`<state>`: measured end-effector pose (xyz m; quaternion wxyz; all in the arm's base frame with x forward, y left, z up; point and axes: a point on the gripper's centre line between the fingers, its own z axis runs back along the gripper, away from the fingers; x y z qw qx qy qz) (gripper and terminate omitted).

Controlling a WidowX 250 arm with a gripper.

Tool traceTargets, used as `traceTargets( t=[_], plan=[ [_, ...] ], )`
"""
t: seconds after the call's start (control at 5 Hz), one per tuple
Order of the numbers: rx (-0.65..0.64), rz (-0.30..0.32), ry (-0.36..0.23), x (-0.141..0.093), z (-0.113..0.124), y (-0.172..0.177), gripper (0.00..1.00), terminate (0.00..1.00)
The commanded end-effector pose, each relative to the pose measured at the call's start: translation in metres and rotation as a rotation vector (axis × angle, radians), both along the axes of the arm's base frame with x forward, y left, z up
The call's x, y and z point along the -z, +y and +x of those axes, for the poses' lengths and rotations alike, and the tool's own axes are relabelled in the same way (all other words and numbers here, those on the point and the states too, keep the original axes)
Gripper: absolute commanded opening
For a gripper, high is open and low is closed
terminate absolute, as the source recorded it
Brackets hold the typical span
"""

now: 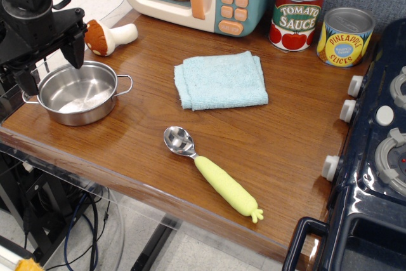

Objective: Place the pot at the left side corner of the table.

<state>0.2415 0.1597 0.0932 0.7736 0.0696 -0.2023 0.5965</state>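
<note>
The pot (78, 99) sits upright on the desk (285, 157) at its near-left corner, close to the near edge. My hand (53, 68) hangs just above the pot's far-left rim, fingers (77, 52) spread, holding nothing.

Risks as I judge them:
- One fingertip looks low beside the rim; a sideways pull-out could clip it and shove the pot toward the near edge.
- The right wire handle (124, 85) sticks out; a sweep across could snag it.
- The toy mushroom (105, 35) lies just beyond the hand; retreating far-right may knock it.

Safest exit looks straight up.
</note>
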Motion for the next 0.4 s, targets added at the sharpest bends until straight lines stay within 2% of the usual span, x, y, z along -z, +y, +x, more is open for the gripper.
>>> traceTargets(
  t=[0.0,0.2],
  plan=[
    [0.002,0.02,-0.033,-0.0069,-0.0032,-0.0071,1.0,0.0],
    [0.002,0.02,-0.033,-0.0069,-0.0032,-0.0071,1.0,1.0]
  ],
)
